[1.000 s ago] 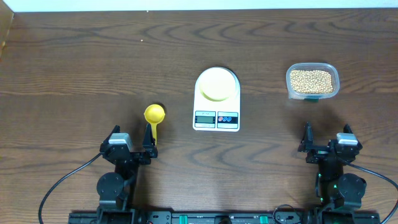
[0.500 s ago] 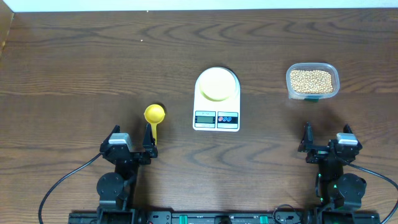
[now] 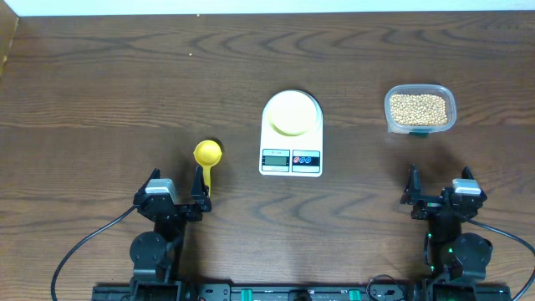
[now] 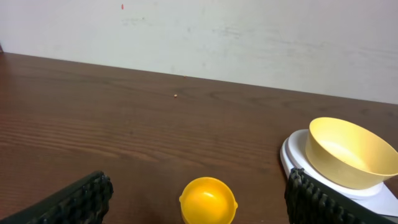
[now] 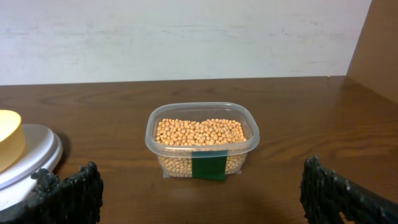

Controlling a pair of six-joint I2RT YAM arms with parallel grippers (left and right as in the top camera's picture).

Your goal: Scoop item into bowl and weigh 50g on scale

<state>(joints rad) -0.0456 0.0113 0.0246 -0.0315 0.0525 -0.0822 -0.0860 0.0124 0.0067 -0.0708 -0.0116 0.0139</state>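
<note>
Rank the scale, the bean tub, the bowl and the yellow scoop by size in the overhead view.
1. scale
2. bean tub
3. bowl
4. yellow scoop
All sit at about table height, so nearness hardly matters.

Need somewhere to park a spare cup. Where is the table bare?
Bare wood: the far strip behind the scale and tub, the left side beyond the scoop, and the gap between scale and tub. Crowded: the near edge by the left tool and right tool.
</note>
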